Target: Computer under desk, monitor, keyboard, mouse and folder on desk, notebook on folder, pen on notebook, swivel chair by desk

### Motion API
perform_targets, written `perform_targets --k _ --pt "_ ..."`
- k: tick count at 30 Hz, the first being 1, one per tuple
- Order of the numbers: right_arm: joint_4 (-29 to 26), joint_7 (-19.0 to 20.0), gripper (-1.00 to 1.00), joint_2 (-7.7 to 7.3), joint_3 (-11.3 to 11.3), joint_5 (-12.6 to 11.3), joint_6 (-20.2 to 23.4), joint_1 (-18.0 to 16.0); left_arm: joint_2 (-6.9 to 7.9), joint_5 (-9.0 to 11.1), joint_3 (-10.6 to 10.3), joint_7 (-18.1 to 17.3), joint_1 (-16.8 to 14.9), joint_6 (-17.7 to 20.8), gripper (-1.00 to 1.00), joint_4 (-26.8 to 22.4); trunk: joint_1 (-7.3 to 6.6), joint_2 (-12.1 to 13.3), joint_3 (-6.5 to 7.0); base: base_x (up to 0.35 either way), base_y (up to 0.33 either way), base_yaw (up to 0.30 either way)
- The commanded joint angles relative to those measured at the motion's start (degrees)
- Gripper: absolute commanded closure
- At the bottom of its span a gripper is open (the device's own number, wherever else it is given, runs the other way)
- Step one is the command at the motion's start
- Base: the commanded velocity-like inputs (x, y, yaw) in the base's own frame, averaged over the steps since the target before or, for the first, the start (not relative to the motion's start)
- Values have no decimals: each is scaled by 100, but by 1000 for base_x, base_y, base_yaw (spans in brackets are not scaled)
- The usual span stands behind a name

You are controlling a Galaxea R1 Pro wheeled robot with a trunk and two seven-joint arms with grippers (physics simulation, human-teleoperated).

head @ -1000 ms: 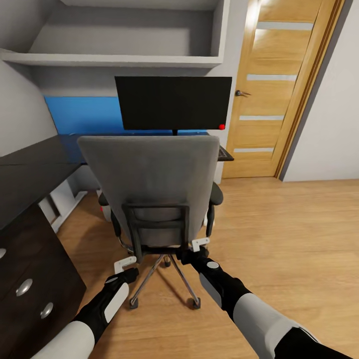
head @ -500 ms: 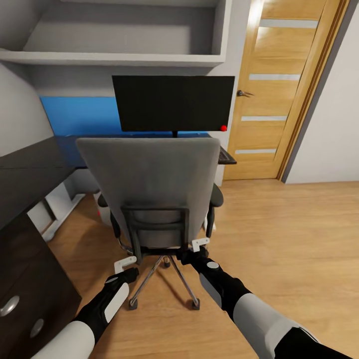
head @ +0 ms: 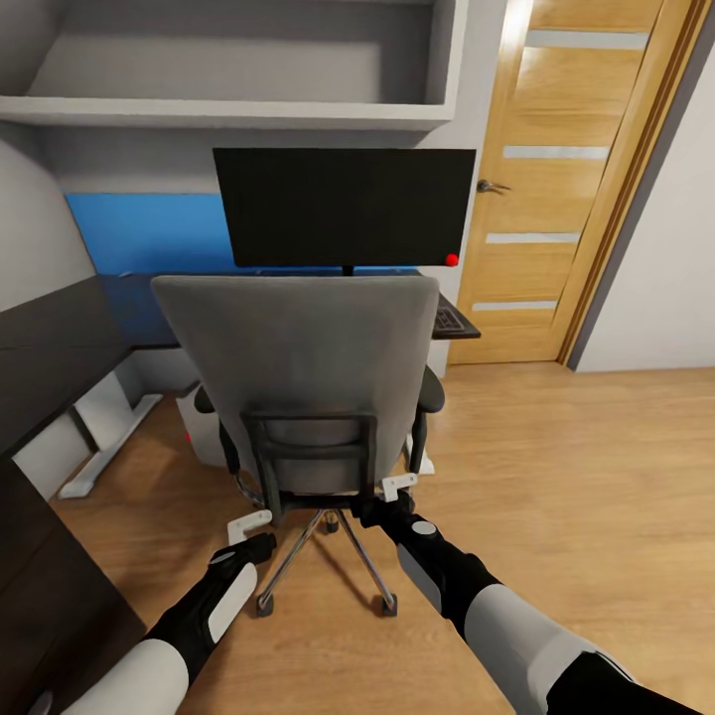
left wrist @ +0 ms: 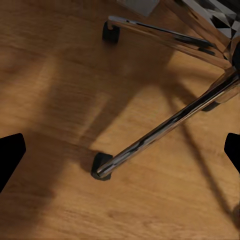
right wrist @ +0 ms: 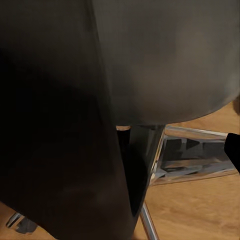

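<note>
Head view: the swivel chair point(head: 298, 367) stands at 12 o'clock, its grey back toward the robot, between the robot and the black counter point(head: 60, 343) carrying the monitor point(head: 345, 207). The left end effector point(head: 248, 526) hangs wide apart over the chrome star base point(left wrist: 165, 127), gripping nothing. The right end effector point(head: 399, 487) sits at the backrest's lower edge; whether it grips there I cannot tell. The chair likely rolls easily on its casters yet swivels, so pushing low on the stiff back frame point(head: 313, 452) seems safest.
</note>
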Motion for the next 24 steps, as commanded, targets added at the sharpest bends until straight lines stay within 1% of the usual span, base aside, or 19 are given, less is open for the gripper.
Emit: perform_targets --k 1,6,14,19,24 --pt "1 -14 -100 -5 32 -56 -9 -6 3 33 -28 48 -1 18 -100 -11 0 -2 -5 155 0 0" --pt "1 -14 -100 -9 31 -56 -9 -9 2 31 -29 51 -3 14 -100 -11 0 -2 -5 202 0 0" --pt "1 -14 -100 -9 31 -56 -9 -6 7 26 -27 51 -3 11 -100 -11 0 -2 -5 69 0 0" --pt "1 -14 -100 -9 31 -56 -9 -8 10 34 -25 51 -3 16 -100 -11 0 -2 -5 218 0 0" --pt "1 -14 -100 -9 31 -56 -9 -7 14 43 -24 51 -1 18 -100 -11 0 -2 -5 51 0 0"
